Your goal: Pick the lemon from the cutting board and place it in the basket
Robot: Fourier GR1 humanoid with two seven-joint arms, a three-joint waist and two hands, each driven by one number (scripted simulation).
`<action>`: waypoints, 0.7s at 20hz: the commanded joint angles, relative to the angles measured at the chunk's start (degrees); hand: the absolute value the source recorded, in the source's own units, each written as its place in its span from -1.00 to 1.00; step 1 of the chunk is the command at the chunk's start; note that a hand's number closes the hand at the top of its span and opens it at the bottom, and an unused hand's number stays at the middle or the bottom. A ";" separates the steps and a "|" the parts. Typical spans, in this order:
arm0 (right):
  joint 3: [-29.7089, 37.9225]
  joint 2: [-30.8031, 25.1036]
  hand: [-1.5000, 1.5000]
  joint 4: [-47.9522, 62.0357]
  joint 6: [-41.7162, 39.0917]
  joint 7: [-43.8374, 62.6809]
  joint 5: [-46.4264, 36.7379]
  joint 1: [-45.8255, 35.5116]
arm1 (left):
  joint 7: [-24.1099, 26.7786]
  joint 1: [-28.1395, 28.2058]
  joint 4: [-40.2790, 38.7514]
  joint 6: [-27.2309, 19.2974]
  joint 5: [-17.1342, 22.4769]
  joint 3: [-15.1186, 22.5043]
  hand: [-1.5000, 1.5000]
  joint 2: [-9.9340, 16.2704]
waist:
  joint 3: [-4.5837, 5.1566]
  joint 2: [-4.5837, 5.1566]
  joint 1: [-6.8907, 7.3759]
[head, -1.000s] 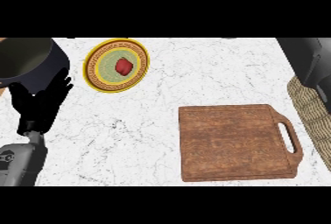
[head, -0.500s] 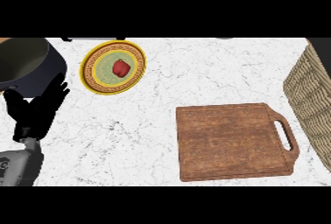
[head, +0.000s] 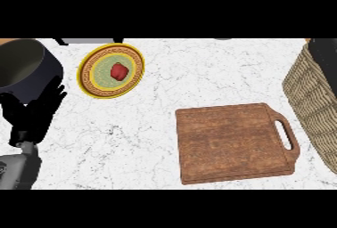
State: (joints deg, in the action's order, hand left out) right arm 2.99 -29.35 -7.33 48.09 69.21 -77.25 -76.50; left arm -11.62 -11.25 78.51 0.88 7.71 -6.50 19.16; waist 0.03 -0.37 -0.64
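Observation:
The wooden cutting board (head: 233, 143) lies at centre right with its handle slot toward the right, and its top is bare. No lemon shows anywhere. The woven basket (head: 314, 102) stands along the right edge, only partly in view, its inside hidden. A black shape at the basket's far end, at the top right, looks like my right hand (head: 324, 50); only part of it shows. My left hand (head: 31, 116) rests open at the left edge, fingers up, away from the board.
A yellow-rimmed plate (head: 97, 87) with a small red item (head: 119, 71) sits at the upper left. A dark grey pot (head: 21, 62) stands in the far left corner, just beyond my left hand. White marble counter lies between plate and board.
The grey forearm that lay over the basket's top right has drawn back, leaving only a black shape. More of the basket's side shows now. My left hand has barely moved.

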 commanded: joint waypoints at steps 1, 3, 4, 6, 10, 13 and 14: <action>1.17 -0.07 1.00 -3.86 3.93 5.61 1.29 4.07 | 1.95 -0.55 -2.29 -1.67 -1.42 0.65 0.00 -2.32 | 0.01 -0.08 -0.76; 2.01 -1.08 1.00 -4.98 4.39 4.84 1.99 6.49 | 1.47 0.88 -0.48 0.21 -0.90 0.09 0.00 -0.44 | -0.01 0.00 -0.12; 2.02 -0.80 1.00 -5.39 6.32 4.88 1.81 8.73 | 0.45 -0.52 -1.12 -0.69 -0.86 -0.38 0.00 -0.64 | -0.02 0.09 -0.15; 1.17 -6.28 1.00 -2.89 9.95 12.47 -1.99 10.51 | 0.72 0.79 0.40 0.69 0.25 -0.38 0.00 -0.35 | 0.05 0.26 -0.36; 4.62 -4.65 -1.00 -5.42 8.77 9.57 1.17 12.97 | -2.30 1.39 3.48 -0.35 -0.70 0.69 0.00 -0.56 | -0.03 -0.20 -0.04; 3.56 -1.92 -1.00 -8.50 6.14 10.46 -0.32 13.08 | -1.66 -0.89 0.19 0.84 0.22 -1.22 0.00 0.66 | 0.09 -0.33 -0.75; 4.95 -3.05 -1.00 -10.25 10.41 6.76 1.33 16.15 | -1.67 -1.12 0.86 -1.21 -1.05 -0.10 0.00 -1.20 | 0.01 -0.07 -0.45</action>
State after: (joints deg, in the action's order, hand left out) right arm 7.06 -33.09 -13.87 54.16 69.22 -76.52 -63.40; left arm -12.91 -11.62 79.53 0.57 7.09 -6.68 18.81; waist 0.05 -0.47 -1.04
